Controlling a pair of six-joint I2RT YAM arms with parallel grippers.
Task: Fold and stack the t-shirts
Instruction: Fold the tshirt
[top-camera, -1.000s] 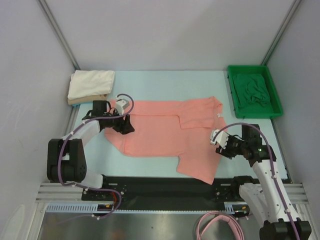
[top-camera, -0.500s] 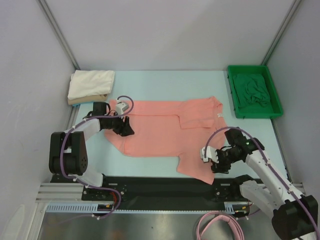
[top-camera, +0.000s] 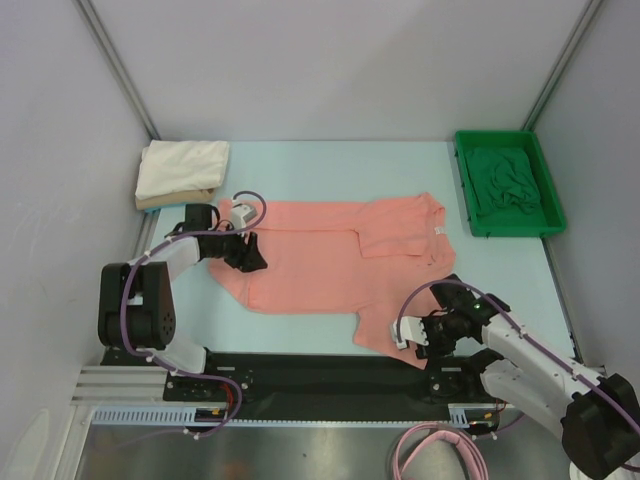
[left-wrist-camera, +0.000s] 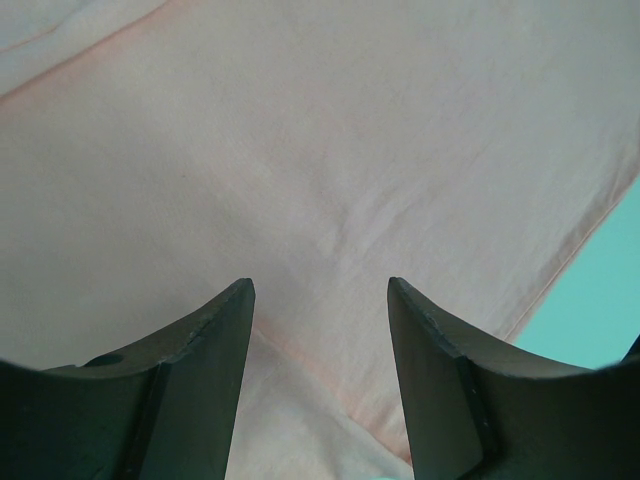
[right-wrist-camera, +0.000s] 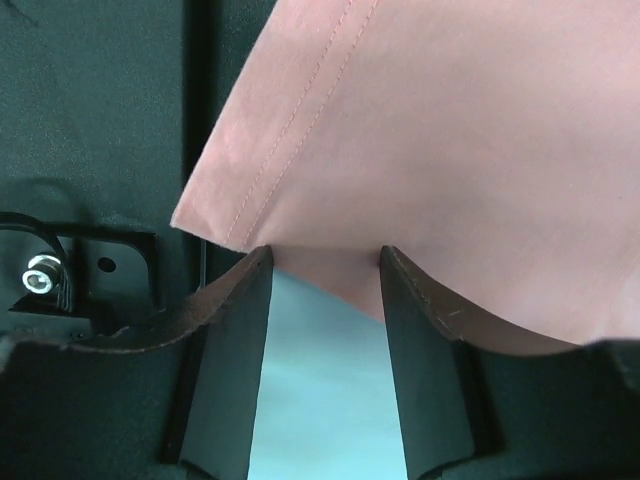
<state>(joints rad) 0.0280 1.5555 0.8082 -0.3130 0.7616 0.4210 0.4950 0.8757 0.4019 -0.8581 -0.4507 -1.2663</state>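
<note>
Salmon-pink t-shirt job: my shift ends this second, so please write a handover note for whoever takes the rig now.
Left gripper: open, low over the left end of the salmon-pink t-shirt, holding nothing.
Right gripper: open, fingertips at that shirt's near corner by the near edge of the table, no grip yet.
Things: the pink shirt lies spread mid-table. The white t-shirt lies folded on the tan t-shirt at far left. The dark green t-shirt is crumpled in the green tray.
Done: white and tan stacked.
Left: fold and stack pink, then dark green.
</note>
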